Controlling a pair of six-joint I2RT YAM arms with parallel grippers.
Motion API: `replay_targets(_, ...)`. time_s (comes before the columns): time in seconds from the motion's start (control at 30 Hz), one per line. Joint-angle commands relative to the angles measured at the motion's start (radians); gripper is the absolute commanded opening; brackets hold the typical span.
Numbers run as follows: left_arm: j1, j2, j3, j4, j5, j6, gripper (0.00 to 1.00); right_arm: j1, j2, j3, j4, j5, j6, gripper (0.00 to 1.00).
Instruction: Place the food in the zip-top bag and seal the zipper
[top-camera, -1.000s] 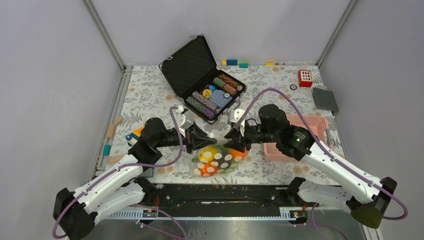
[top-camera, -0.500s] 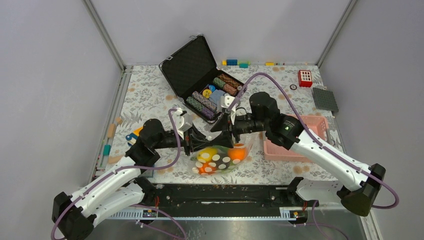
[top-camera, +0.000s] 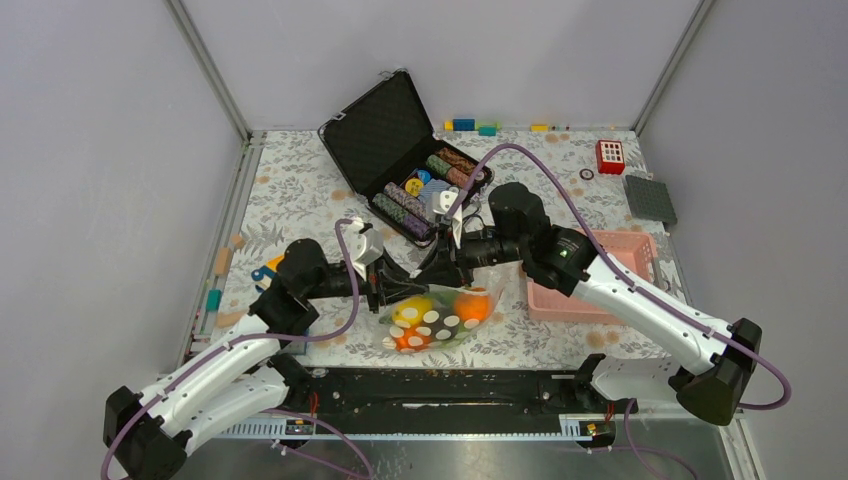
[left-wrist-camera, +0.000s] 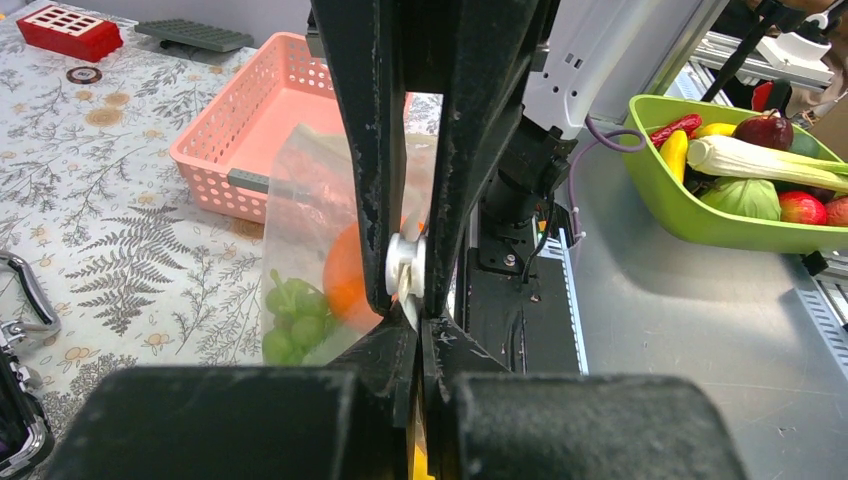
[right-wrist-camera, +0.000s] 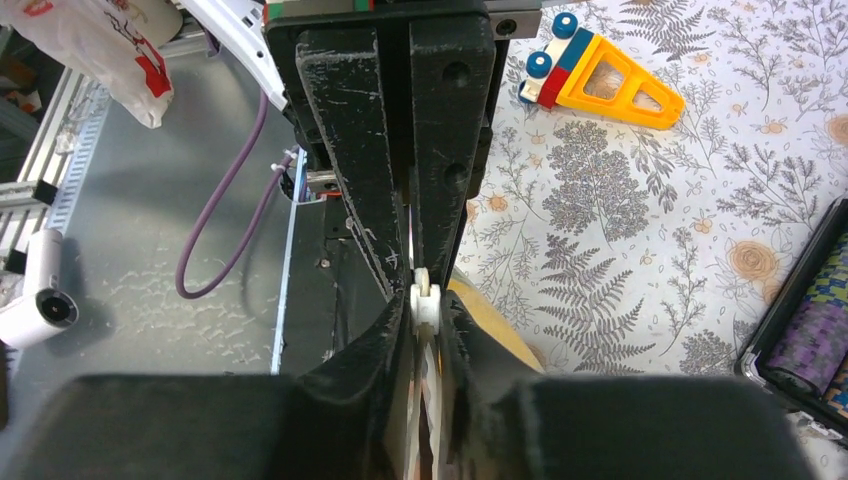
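Observation:
The polka-dot zip-top bag (top-camera: 440, 318) lies at the table's near middle and holds the food: a yellow piece, an orange pumpkin (left-wrist-camera: 345, 275) and green grapes (left-wrist-camera: 295, 320). My left gripper (top-camera: 412, 287) is shut on the bag's mouth edge at its left end; in the left wrist view (left-wrist-camera: 420, 325) the clear plastic is pinched between its fingers. My right gripper (top-camera: 437, 275) faces it, tip to tip, and is shut on the white slider (right-wrist-camera: 424, 300) of the zipper. The slider also shows in the left wrist view (left-wrist-camera: 405, 275). The rest of the zipper strip is hidden by the fingers.
An open black case (top-camera: 410, 160) with poker-chip rolls stands behind the bag. The pink basket (top-camera: 600, 270) sits right of it. An orange and blue toy (top-camera: 268, 270) lies left. A red block (top-camera: 610, 155) and a grey plate (top-camera: 650, 198) are far right.
My right gripper has slid left along the bag's mouth until it meets the left gripper. The bag's top edge has lifted slightly. The left gripper has hardly moved.

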Motion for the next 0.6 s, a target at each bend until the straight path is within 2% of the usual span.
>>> replay_targets(0.0, -0.001, -0.022, 0.005, 0.068, 0.0, 0.014, 0.0, 0.012, -0.007, 0.033, 0.028, -0.054, 0.003, 0.14)
replay_targets(0.1, -0.001, -0.027, -0.001, 0.081, -0.04, -0.007, 0.0, 0.012, -0.009, 0.035, -0.005, -0.043, -0.006, 0.0)
replay_targets(0.4, 0.0, -0.105, -0.071, 0.163, -0.187, -0.081, 0.0, 0.012, -0.04, -0.004, -0.072, 0.035, -0.047, 0.0)
replay_targets(0.57, 0.0, -0.143, -0.134, 0.262, -0.249, -0.128, 0.0, 0.012, -0.089, -0.041, -0.102, 0.069, -0.065, 0.0)
